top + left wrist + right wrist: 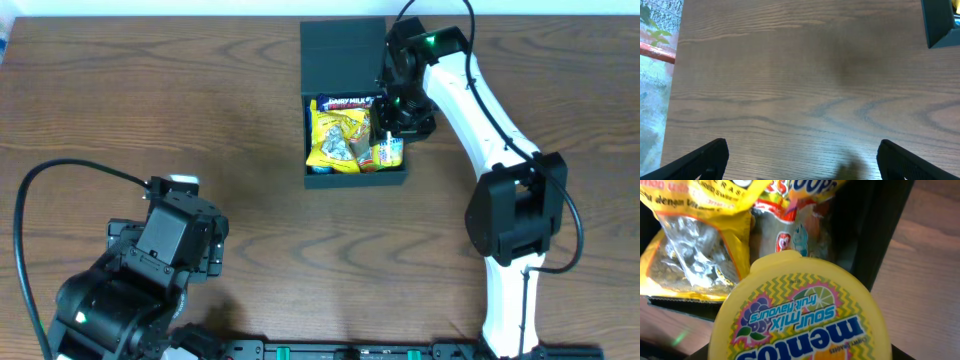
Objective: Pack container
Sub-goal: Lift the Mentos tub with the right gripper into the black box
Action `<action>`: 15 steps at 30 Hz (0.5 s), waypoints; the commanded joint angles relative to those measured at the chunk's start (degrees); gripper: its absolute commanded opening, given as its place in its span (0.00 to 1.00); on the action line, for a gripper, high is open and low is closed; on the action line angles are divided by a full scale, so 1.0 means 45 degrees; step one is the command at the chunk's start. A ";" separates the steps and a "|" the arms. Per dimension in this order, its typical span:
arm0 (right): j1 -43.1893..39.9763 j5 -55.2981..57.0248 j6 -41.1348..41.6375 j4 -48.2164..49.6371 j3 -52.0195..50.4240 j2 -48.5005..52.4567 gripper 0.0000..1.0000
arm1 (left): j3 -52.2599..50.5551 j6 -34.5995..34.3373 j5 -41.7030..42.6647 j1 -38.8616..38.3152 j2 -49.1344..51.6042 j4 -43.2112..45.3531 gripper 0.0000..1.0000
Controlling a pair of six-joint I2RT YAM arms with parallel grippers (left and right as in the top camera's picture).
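The dark teal-green container (345, 181) stands open at the table's far middle, its flap lid (342, 55) folded back. Inside lie a yellow snack bag (338, 135), a blue Dairy Milk packet (345, 101) and an orange-red packet (790, 210). My right gripper (395, 125) is over the container's right side, shut on a yellow Mentos sour mix tub (802, 312) that fills the right wrist view above the packets. My left gripper (800, 160) is open and empty, high over bare wood at the near left; the container's corner (940, 22) shows at top right of its view.
The wooden table's left edge (672, 75) shows in the left wrist view, with a red bar (657, 51) beyond it. The left arm's base (130, 290) sits at the near left and the right arm's base (515, 215) at the right.
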 commanded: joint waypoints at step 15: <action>0.0345 -0.0053 -0.0185 -0.0097 0.0248 0.0136 0.01 | 0.0019 -0.0233 -0.0175 0.0044 -0.0015 -0.0049 0.95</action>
